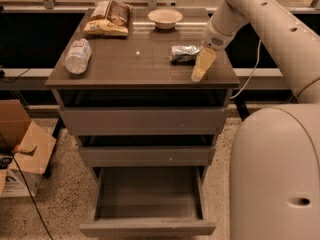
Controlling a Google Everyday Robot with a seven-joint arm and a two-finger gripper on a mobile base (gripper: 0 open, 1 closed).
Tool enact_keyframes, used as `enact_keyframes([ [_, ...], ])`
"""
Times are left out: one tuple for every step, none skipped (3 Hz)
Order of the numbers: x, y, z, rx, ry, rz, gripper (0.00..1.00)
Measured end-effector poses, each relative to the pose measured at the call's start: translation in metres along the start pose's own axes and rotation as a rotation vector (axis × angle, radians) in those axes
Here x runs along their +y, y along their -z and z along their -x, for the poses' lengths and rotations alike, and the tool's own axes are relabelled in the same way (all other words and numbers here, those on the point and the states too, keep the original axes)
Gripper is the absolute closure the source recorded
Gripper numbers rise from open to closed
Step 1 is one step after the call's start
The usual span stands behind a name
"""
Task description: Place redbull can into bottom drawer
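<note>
The redbull can point(183, 54) lies on its side on the cabinet top, right of centre, shiny silver with bluish patches. My gripper point(199, 67) hangs from the white arm just right of the can, its tan tip pointing down at the top's front right, beside the can and not around it. The bottom drawer point(147, 228) is pulled out and open, and its tray shows nothing inside. The two drawers above it are closed.
On the cabinet top are a clear water bottle point(77, 56) at the left, a snack bag point(108, 18) at the back left and a white bowl point(165, 18) at the back. A cardboard box point(22, 151) stands on the floor at the left. My white base point(275, 174) fills the lower right.
</note>
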State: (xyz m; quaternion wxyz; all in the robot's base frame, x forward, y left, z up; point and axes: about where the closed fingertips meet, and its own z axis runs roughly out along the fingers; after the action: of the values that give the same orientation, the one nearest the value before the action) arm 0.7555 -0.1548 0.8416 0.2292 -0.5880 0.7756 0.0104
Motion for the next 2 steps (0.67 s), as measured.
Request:
enact_keyframes([
  [-0.002,-0.012,-0.003,0.032,0.005,0.018,0.00],
  [-0.002,-0.010,0.008,0.026,0.033,0.020,0.19],
])
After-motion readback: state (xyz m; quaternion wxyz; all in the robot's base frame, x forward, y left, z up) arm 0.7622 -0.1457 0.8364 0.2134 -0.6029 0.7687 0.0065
